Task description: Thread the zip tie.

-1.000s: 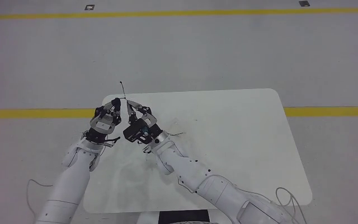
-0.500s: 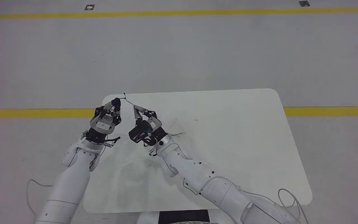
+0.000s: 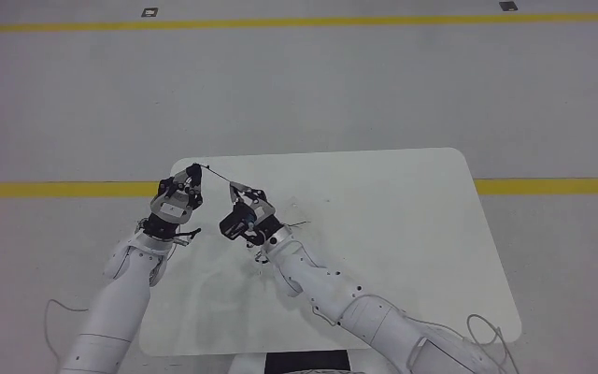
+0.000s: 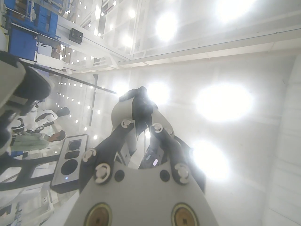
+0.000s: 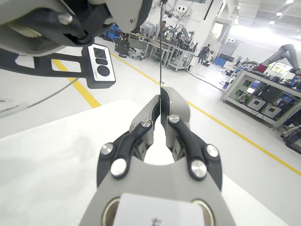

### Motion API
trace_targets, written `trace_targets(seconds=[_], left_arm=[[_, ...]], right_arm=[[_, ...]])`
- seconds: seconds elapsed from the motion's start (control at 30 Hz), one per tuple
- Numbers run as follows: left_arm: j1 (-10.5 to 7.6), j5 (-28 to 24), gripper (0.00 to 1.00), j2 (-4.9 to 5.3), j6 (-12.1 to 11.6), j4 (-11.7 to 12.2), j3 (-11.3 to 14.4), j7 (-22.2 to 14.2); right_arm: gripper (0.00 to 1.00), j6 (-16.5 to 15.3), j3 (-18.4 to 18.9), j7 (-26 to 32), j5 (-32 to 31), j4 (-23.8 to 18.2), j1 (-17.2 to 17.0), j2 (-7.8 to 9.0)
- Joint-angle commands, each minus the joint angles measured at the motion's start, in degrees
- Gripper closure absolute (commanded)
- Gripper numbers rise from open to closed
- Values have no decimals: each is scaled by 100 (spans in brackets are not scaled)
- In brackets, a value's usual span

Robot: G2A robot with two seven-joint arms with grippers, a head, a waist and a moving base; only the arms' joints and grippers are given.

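Zip tie (image 3: 217, 177) is held clear of the white table (image 3: 402, 243), strung as a thin black line between the two grippers, above the table's far left corner as seen from the top view.

Right gripper (image 5: 160, 105): jaws pressed together, zip tie pinched edge-on between the pads. The free length runs straight out past the fingertips towards the left gripper (image 3: 194, 171).

Left gripper: jaws closed tip to tip in the left wrist view, with something dark nipped between them. This is judged to be the other end of the zip tie, since the line ends at those tips in the top view. The locking head cannot be picked out, as it is too small.

Handling, as judged:
- Very light, so weight can be ignored.
- Thin and springy. It should be stiff enough over a short free length and is expected to bow or whip over a long one.
- Smooth surface, so slip through the pads is likely if it is pulled along its length.
- Easily twisted. The flat side should be kept square to the pads.
- Not fragile, so a firm pinch can be tolerated.

Where to grip: the tail is best taken close behind its tip, with little overhang left. The head end is best taken just behind the head, with the slot left uncovered.
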Motion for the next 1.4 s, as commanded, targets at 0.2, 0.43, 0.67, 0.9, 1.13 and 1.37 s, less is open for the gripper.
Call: trace_targets(seconds=[0.2, 0.43, 0.67, 0.9, 1.13, 1.37], left_arm=[[0, 0, 100, 0, 0, 0, 0, 0], [0, 0, 100, 0, 0, 0, 0, 0], [0, 0, 100, 0, 0, 0, 0, 0], [0, 0, 100, 0, 0, 0, 0, 0], [0, 0, 100, 0, 0, 0, 0, 0], [0, 0, 100, 0, 0, 0, 0, 0]], right_arm=[[100, 0, 37, -1, 0, -75, -19, 62], [0, 0, 282, -125, 0, -331, -172, 184], [0, -90, 636, -731, 0, -922, -498, 385], [0, -65, 636, -724, 0, -903, -471, 408], [0, -404, 1181, -817, 534, -1191, -643, 503], [0, -1549, 2121, -816, 1127, -2014, -1069, 743]])
